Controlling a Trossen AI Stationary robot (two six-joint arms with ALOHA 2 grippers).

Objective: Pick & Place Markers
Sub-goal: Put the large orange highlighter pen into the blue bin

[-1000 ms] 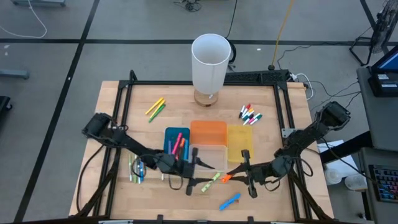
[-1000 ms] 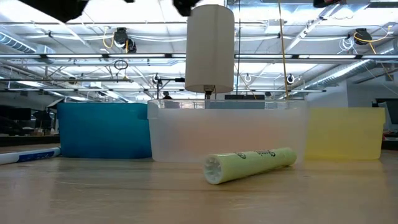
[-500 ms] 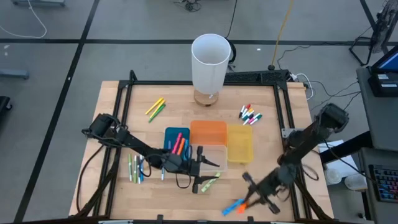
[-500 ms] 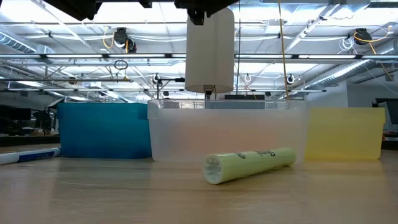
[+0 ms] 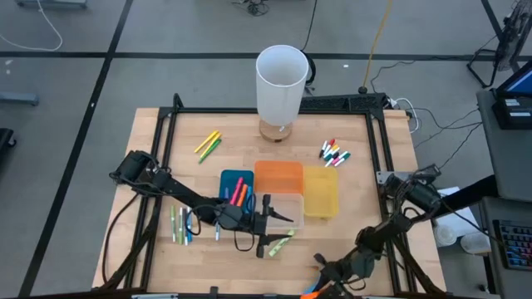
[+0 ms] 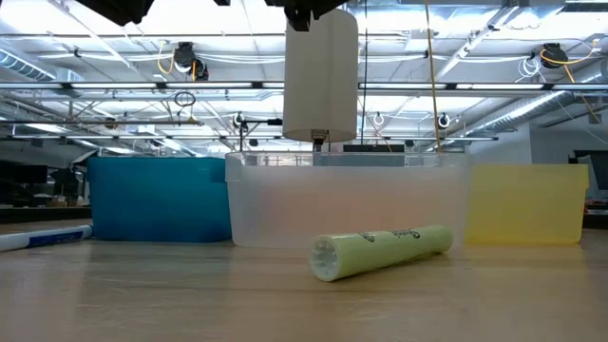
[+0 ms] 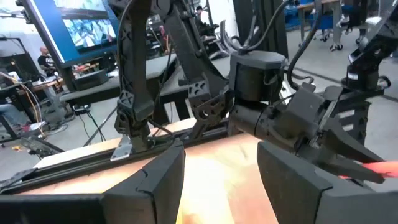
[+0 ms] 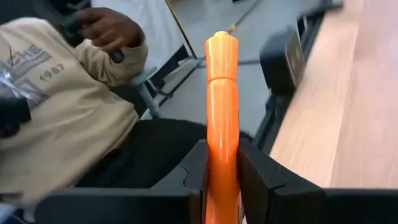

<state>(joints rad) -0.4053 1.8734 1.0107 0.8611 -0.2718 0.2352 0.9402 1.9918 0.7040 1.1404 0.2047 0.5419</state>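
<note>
While the right gripper (image 8: 221,180) sat low at the near edge of the table, right of centre, its fingers were clamped on an orange marker (image 8: 221,112); the wrist view showed the marker standing straight out between the pads, cap end forward, likely held that way so it could be carried to a bin. From above only an orange tip showed at the near edge. Left gripper (image 5: 268,226) hovered over the clear bin (image 5: 291,209) at centre, fingers apart and nothing between them, probably poised for the light green highlighter (image 6: 380,251) lying just near of that bin.

Other markers: pink, orange and blue ones inside the blue bin (image 5: 226,179); a yellow and green pair (image 5: 208,144) at far left; a cluster of white pens with coloured caps (image 5: 334,154) at far right; several green and blue ones (image 5: 180,224) at near left. Orange bin (image 5: 278,176) and yellow bin (image 5: 321,191) sat touching, right of the blue one; both looked empty.

Surface: pale wooden table (image 5: 366,191) inside a black frame, with a white lamp shade (image 5: 281,79) on its base at far centre. Room: grey floor with taped lines and cables, open ceiling with pipework and lights. A person in a beige sweatshirt (image 8: 62,118) sat beyond the near edge, one hand (image 8: 109,28) raised
</note>
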